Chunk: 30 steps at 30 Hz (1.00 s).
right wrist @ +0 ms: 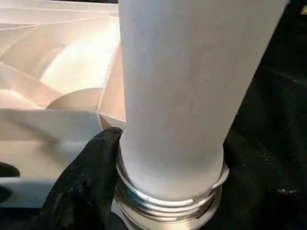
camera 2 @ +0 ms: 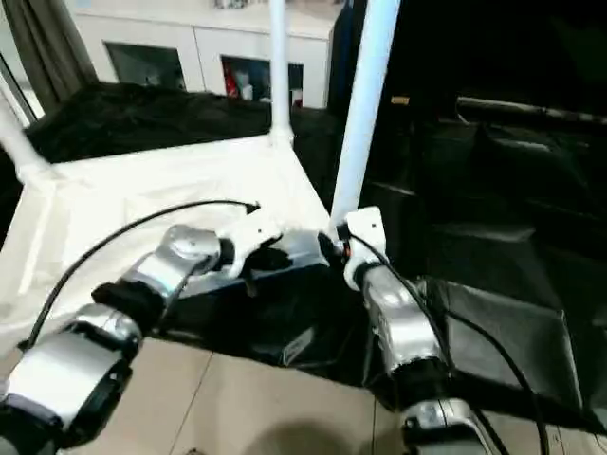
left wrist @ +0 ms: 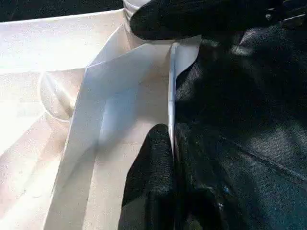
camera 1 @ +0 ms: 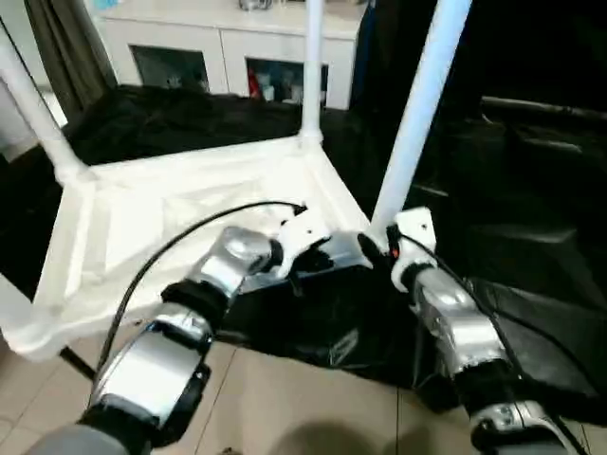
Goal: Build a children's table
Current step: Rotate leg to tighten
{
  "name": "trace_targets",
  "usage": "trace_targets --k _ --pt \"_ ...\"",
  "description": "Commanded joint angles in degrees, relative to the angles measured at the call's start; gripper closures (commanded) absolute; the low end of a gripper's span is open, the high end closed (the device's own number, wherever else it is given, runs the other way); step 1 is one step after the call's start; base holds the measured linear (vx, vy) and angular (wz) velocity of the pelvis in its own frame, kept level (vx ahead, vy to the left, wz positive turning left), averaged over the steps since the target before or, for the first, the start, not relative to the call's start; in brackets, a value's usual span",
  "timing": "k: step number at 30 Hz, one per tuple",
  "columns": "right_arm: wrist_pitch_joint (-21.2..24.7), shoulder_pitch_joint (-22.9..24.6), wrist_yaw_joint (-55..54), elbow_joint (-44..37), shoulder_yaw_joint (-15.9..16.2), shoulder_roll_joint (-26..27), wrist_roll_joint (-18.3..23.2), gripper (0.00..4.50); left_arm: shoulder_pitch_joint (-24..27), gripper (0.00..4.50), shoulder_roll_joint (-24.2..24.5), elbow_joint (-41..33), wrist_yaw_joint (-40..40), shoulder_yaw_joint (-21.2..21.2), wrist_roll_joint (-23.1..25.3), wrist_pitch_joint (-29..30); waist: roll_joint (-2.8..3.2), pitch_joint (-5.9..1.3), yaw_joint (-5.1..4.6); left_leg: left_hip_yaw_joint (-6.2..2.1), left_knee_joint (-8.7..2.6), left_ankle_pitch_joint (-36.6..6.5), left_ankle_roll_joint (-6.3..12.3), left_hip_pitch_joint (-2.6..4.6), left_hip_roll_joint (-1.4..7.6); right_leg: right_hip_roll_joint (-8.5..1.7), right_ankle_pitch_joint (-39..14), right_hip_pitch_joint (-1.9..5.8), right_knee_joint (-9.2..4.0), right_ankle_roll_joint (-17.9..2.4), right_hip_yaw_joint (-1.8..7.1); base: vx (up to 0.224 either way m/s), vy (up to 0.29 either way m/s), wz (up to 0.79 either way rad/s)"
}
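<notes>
Right hand (camera 1: 379,242): your fingers are clamped on the base of the near-right leg (camera 1: 417,114), just above its threaded end (right wrist: 168,201). In the right wrist view one black finger (right wrist: 81,182) presses the tube's side; the other is hidden behind the leg.

Left hand (camera 1: 318,254): closed on the near rim of the table top (camera 1: 142,237), beside that same corner. In the left wrist view one finger (left wrist: 151,177) lies against the thin rim wall; the second shows dark against the white rim at the top of the view.

Table top: lies upside down, ribbed underside up, on the black cloth.

Legs: near-right one tilts away to the right, its top cut off by the frame. Far-right leg (camera 1: 312,66) and far-left leg (camera 1: 33,109) stand in their corner sockets, tops also cut off. Near-left corner (camera 1: 28,332): you cannot tell whether it carries a leg.

Background: white cabinet (camera 1: 228,43) with glass doors, contents too blurred to name.
</notes>
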Motion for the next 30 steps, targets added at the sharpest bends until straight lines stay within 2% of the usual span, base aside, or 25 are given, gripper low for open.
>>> trace_targets --k 1,4,5,7,9,10,11,14,15,16,17,18,20,21,22,24,25,26,30 --pt "-1.4 0.7 6.2 -1.0 3.8 3.4 1.8 1.2 -1.0 4.5 -2.1 0.3 1.5 -1.0 0.9 -1.8 -0.1 -3.38 -0.35 -0.18 -4.25 -14.6 1.29 0.16 0.52 -3.86 -19.6 2.69 -5.6 -9.2 2.42 0.0 0.0 0.0" --pt "-1.7 1.4 9.4 -3.5 2.4 0.7 3.7 1.0 -0.5 4.5 -0.1 -0.1 -1.1 -1.3 1.1 -3.9 -0.34 -3.63 -0.23 -0.14 -4.22 -13.3 2.09 -0.11 0.62 -3.9 -16.6 2.96 -5.22 -9.8 2.48 0.0 0.0 0.0" --pt "-1.7 1.5 10.2 -4.0 2.2 -0.1 4.1 0.78 -0.3 4.5 0.4 -0.3 -1.9 -1.3 1.0 -4.6 -0.3 -3.66 -0.13 -0.15 -4.18 -12.7 2.48 -0.13 0.62 -3.88 -15.6 3.04 -5.14 -10.1 2.44 0.0 0.0 0.0" --pt "-1.2 1.9 13.7 -5.7 2.2 -2.4 5.0 0.69 0.1 4.5 1.7 -0.7 -3.9 -1.4 1.0 -6.2 -0.28 -3.92 -0.03 -0.09 -3.97 -10.6 3.02 -0.35 0.67 -3.88 -11.9 3.21 -4.66 -11.0 2.51 0.0 0.0 0.0" --pt "0.1 3.1 19.9 -9.0 2.9 -6.0 6.3 0.59 0.7 4.5 3.4 -1.2 -7.2 -1.6 1.0 -8.0 -0.36 -4.05 0.09 -0.09 -3.83 -8.9 3.83 -0.53 0.68 -3.81 -8.3 3.4 -4.29 -11.9 2.48 0.0 0.0 0.0" --pt "0.5 4.4 24.9 -12.0 4.3 -9.0 6.8 0.4 1.0 4.5 4.8 -1.5 -8.5 -2.0 1.5 -9.1 -0.32 -4.09 0.2 0.0 -3.61 -7.4 5.14 -0.74 0.77 -3.78 -4.4 3.5 -3.87 -12.7 2.52 0.0 0.0 0.0" --pt "0.5 4.4 24.9 -12.0 4.3 -9.0 6.8 0.4 1.0 4.5 4.8 -1.5 -8.5 -2.0 1.5 -9.1 -0.34 -4.06 0.21 0.01 -3.61 -7.4 5.34 -0.76 0.8 -3.78 -4.1 3.54 -3.9 -12.8 2.47 0.0 0.0 0.0" --pt "0.4 6.6 32.5 -15.9 6.1 -13.3 7.8 0.4 1.8 4.5 6.6 -2.4 -12.2 -2.2 1.1 -10.4 -0.4 -3.93 0.19 0.04 -3.65 -8.3 5.45 -0.7 0.84 -3.84 -6.0 3.53 -3.99 -12.8 2.34 0.0 0.0 0.0" --pt "0.3 7.0 33.9 -16.5 6.3 -14.2 8.0 0.4 2.1 4.5 7.1 -2.7 -13.3 -2.2 0.9 -11.0 -0.46 -3.71 0.22 0.11 -3.72 -9.7 5.28 -0.58 0.84 -3.89 -9.1 3.39 -4.45 -12.4 2.33 0.0 0.0 0.0" --pt "0.4 7.7 37.4 -17.7 6.7 -16.4 8.6 0.4 3.7 4.5 8.8 -5.6 -20.3 -2.3 -1.2 -11.7 -0.49 -3.58 0.46 0.08 -3.92 -11.2 4.58 -0.34 1.12 -4.25 -13.4 3.26 -4.74 -12.0 2.45 0.0 0.0 0.0" --pt "0.5 7.7 38.1 -18.0 6.7 -16.8 8.8 0.4 4.2 4.5 9.3 -6.5 -22.5 -2.3 -1.9 -11.8 -0.55 -3.47 0.38 0.09 -3.97 -11.1 4.53 -0.61 1.06 -4.15 -14.1 3.33 -4.83 -11.8 2.46 0.0 0.0 0.0" --pt "0.6 7.7 38.5 -18.1 6.8 -17.0 8.8 0.4 4.6 4.5 9.5 -7.3 -23.8 -2.2 -2.4 -11.4 -0.36 -3.52 0.37 0.13 -4.06 -11.5 4.21 -0.42 1.19 -4.03 -15.0 2.99 -4.89 -11.6 2.45 0.0 0.0 0.0" --pt "1.3 7.5 40.3 -18.4 7.3 -17.9 9.1 0.4 6.1 4.5 10.6 -10.7 -29.1 -2.3 -4.5 -9.6 -0.42 -3.61 0.33 0.1 -4.11 -11.7 3.92 -0.32 1.39 -4.12 -14.3 2.91 -4.71 -12.3 2.51 0.0 0.0 0.0" --pt "1.6 7.5 40.9 -18.6 7.6 -18.2 9.1 0.4 6.4 4.5 10.9 -11.3 -30.1 -2.5 -4.7 -9.4 -0.24 -3.53 0.4 0.19 -4.1 -11.9 3.73 -0.24 1.44 -3.98 -13.9 2.64 -4.69 -12.7 2.53 0.0 0.0 0.0" --pt "1.8 7.5 41.8 -18.8 8.2 -18.7 8.9 0.4 6.7 4.5 11.2 -12.1 -31.3 -2.7 -5.0 -8.9 -0.09 -3.59 0.71 0.32 -4.07 -12.5 3.37 0.32 1.62 -3.99 -13.2 2.27 -4.65 -13.3 2.59 0.0 0.0 0.0" --pt "2.0 7.6 42.5 -19.1 8.7 -19.3 8.7 0.4 7.0 4.5 11.5 -12.7 -32.1 -2.8 -5.2 -8.5 -0.23 -3.54 0.75 0.31 -4.12 -12.6 3.26 0.03 1.54 -3.95 -12.7 2.55 -4.43 -13.4 2.55 0.0 0.0 0.0" --pt "2.1 7.8 43.5 -19.2 9.5 -20.0 8.2 0.4 7.2 4.5 11.8 -13.5 -32.8 -2.7 -5.6 -7.9 -0.45 -3.51 0.88 0.27 -4.22 -12.3 3.17 -0.13 1.4 -3.98 -13.2 2.72 -4.44 -12.8 2.48 0.0 0.0 0.0" --pt "2.1 7.8 44.0 -19.2 9.6 -20.1 8.1 0.4 7.4 4.5 11.9 -13.9 -32.9 -2.6 -5.6 -7.7 -0.4 -3.55 0.86 0.23 -4.21 -12.2 3.12 -0.17 1.41 -4.05 -13.4 2.76 -4.4 -12.6 2.47 0.0 0.0 0.0" --pt "1.0 7.5 44.8 -17.9 11.2 -21.3 5.8 0.72 7.5 4.5 12.3 -14.3 -32.7 -2.4 -5.6 -7.7 -0.51 -3.57 0.83 0.21 -4.1 -11.1 3.12 -0.48 1.19 -4.1 -14.1 2.83 -4.54 -11.4 2.41 0.0 0.0 0.0"
